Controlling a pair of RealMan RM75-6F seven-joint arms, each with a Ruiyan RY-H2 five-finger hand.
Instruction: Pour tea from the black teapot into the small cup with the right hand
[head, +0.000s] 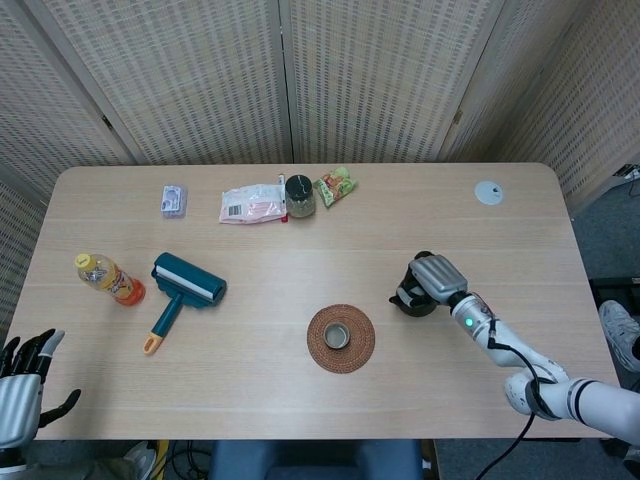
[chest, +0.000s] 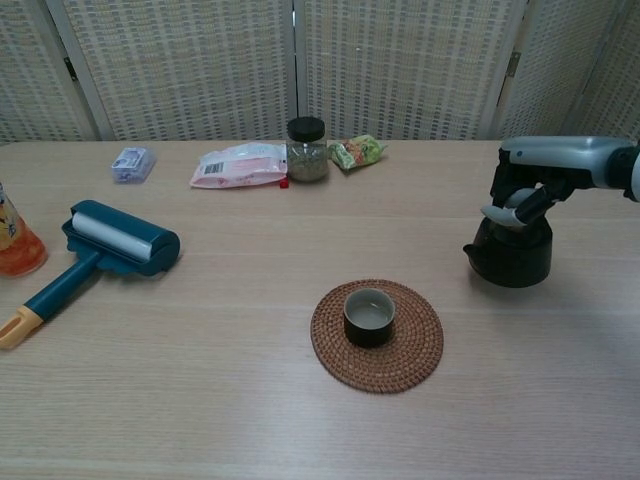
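The black teapot (chest: 514, 258) (head: 412, 300) is held just above the table, right of the small cup, its spout toward the cup. My right hand (chest: 530, 184) (head: 435, 274) covers its top and grips the handle. The small dark cup (chest: 369, 316) (head: 338, 336) sits in the middle of a round woven coaster (chest: 412, 352) (head: 358, 352), with a pale inside. My left hand (head: 22, 382) hangs off the table's near left corner, fingers spread and empty; the chest view does not show it.
A teal lint roller (chest: 110, 240) (head: 184, 287) and an orange drink bottle (head: 109, 279) lie at the left. At the back stand a jar (chest: 307, 149), a pink packet (chest: 238, 166), a green snack bag (chest: 357, 151) and a small blue packet (chest: 131, 162). A white disc (head: 488, 193) lies far right.
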